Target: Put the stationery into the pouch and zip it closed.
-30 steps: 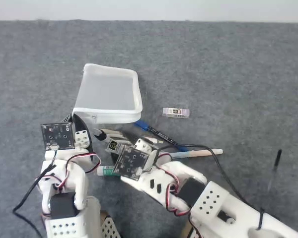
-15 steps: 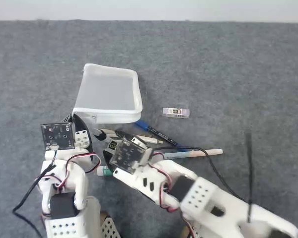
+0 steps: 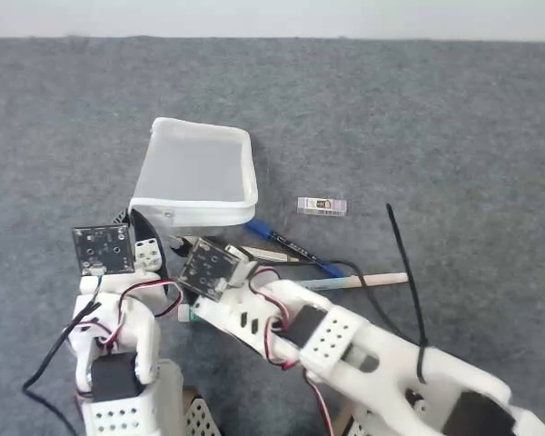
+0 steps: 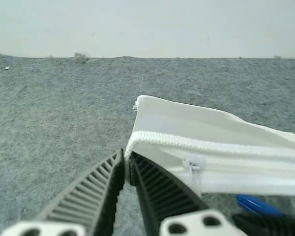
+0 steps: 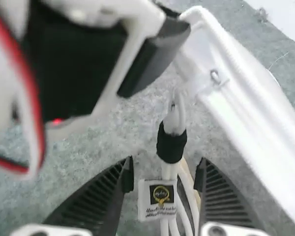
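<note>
Change, over the last 1 s in the high view: the right arm swung toward 10 o'clock, so its wrist board now sits close beside the left arm's, just at 6 o'clock of the pouch (image 3: 198, 173) mouth. Left arm, pouch and loose items have not shifted.

Meaning: the right arm looks to be lining up on a pick. No item appears to be in the pouch yet, and the zip is undone.

Right gripper (image 5: 162, 179): jaws wide apart, straddling a white bundle (image 5: 170, 147) without squeezing it. Nothing held.
Left gripper (image 4: 127, 160): jaws almost together, pinching the pouch (image 4: 206, 142) at its corner by the zip end and holding it in place.

Still on the carpet (image 3: 454, 127):
- blue pen (image 3: 282, 240), at 5 o'clock of the pouch
- pale stick (image 3: 368, 280), further out at 4 o'clock
- clear box (image 3: 322, 206), at 3 o'clock, well apart

Materials and shapes:
- Pouch: white soft fabric, translucent mesh-like face, rounded corners, coarse white zip with a small plastic pull.
- Bundle: smooth white strands, cinched by 1 black band, with a square printed tag.
- Jaws: black, ribbed plastic.
- Carpet: grey, short and fuzzy, so thin pens will sit low in it.
</note>
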{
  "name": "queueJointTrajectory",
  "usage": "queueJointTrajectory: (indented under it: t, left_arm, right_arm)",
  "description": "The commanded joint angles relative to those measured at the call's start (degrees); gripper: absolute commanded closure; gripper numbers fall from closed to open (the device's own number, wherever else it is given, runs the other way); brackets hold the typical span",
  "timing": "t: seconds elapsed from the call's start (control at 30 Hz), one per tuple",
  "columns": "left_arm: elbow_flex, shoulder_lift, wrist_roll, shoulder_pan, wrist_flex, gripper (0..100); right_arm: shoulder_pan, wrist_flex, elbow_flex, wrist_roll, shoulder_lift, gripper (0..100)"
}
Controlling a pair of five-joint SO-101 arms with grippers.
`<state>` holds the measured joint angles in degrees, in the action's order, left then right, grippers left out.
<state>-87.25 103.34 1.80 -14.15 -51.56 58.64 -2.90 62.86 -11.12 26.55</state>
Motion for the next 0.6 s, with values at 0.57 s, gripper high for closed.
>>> queueJointTrajectory:
  t: [0.57]
  left_arm:
    - [4.0, 1.0, 2.4, -3.1, 0.8, 99]
  right_arm:
    - [-0.5, 14.4, -9.9, 0.4, -12.9, 80.1]
